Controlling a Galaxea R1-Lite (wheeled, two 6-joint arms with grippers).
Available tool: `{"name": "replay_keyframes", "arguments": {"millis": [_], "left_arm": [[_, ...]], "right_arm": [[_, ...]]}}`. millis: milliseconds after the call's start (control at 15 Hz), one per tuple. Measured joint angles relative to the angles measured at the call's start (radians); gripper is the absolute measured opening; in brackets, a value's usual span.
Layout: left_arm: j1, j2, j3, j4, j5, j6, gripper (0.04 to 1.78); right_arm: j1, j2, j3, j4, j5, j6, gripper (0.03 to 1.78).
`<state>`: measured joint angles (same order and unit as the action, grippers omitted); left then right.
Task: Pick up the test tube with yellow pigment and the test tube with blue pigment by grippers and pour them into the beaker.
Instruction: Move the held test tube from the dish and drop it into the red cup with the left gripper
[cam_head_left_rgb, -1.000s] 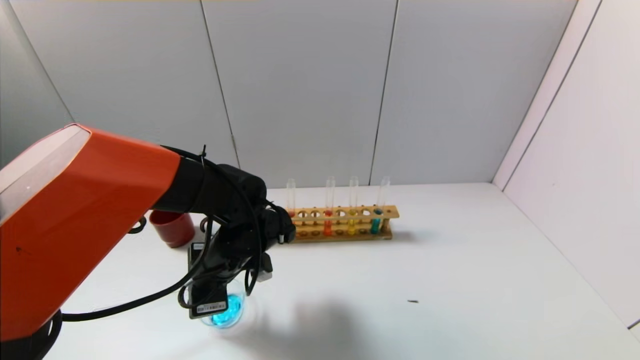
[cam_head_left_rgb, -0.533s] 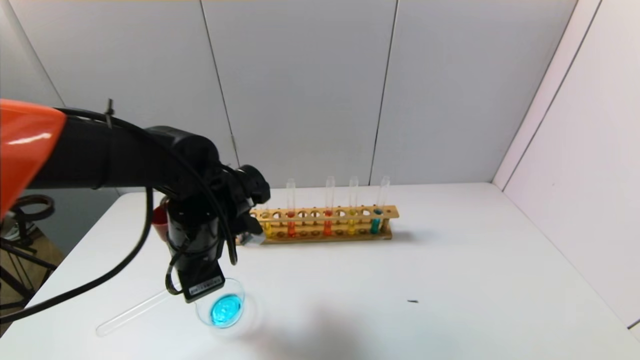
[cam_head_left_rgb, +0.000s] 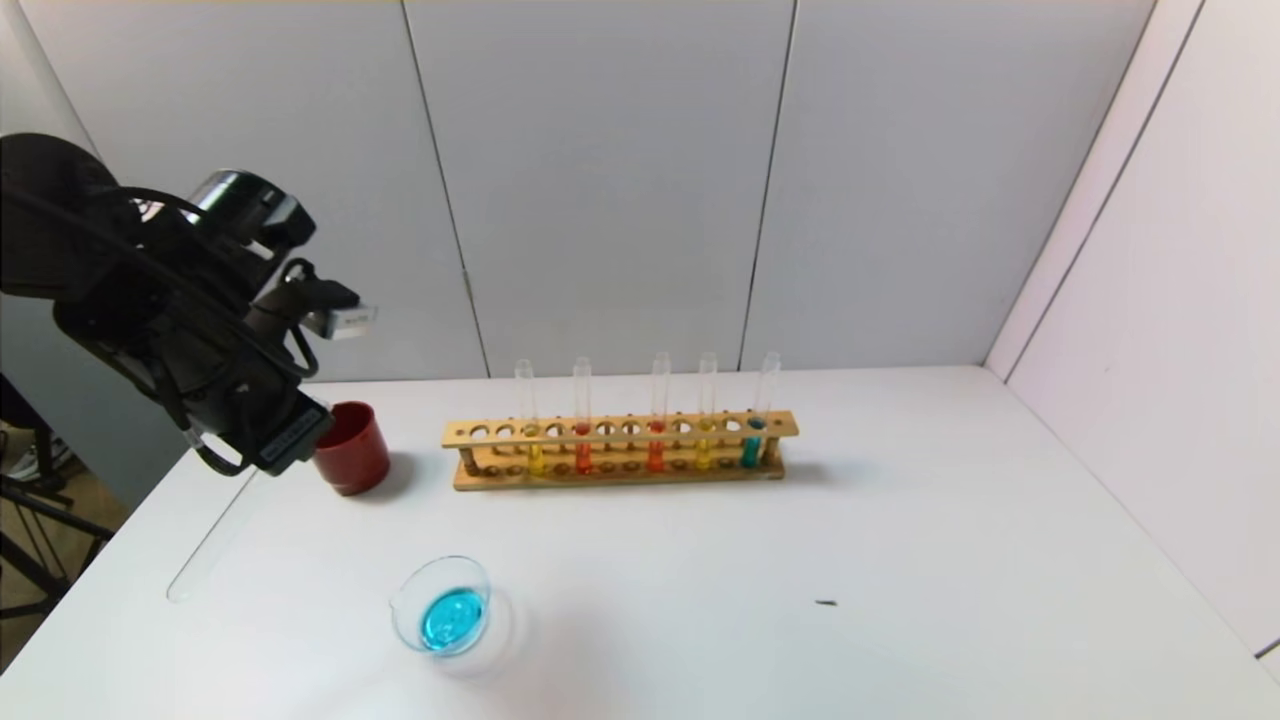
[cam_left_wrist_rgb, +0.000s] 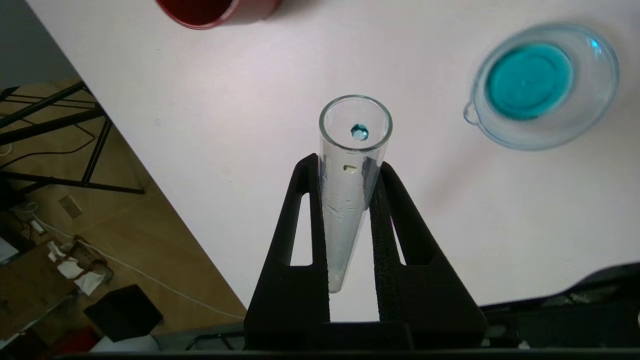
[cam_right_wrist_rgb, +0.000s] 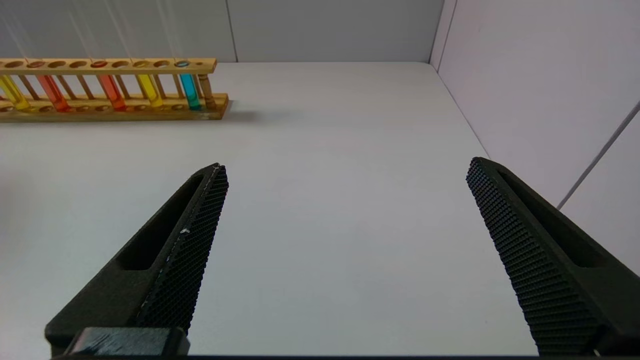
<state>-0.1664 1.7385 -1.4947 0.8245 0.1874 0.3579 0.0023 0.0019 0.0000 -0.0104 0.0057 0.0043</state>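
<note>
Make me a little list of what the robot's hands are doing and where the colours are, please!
left pincer: shut on the emptied test tube, held up over the table's left edge
emptied test tube: only a blue drop left inside
right pincer: open, holds nothing, above the table
beaker: on the table, blue liquid in it
rack: wooden, five tubes standing: yellow, orange-red, orange-red, yellow, blue
red cup: left of the rack
yellow poured: not yet, no yellow in the beaker
</note>
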Motion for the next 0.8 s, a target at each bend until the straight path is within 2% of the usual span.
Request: {"name": "replay_keyframes", "arguments": {"millis": [200,400,800], "left_arm": [[0.098,-0.010,0.000,-0.164,-0.031,-0.007,0.30],[0.161,0.017,-0.026,-0.307,-0.041,-0.050,0.30],[0.191,0.124,-0.055,-0.587,-0.028,-0.253,0.30]], "right_arm": [[0.000,0.000,0.000,0.000,0.000,0.000,1.74],[0.000,0.000,0.000,0.000,0.000,0.000,1.74],[0.000,0.000,0.000,0.000,0.000,0.000,1.74]]}}
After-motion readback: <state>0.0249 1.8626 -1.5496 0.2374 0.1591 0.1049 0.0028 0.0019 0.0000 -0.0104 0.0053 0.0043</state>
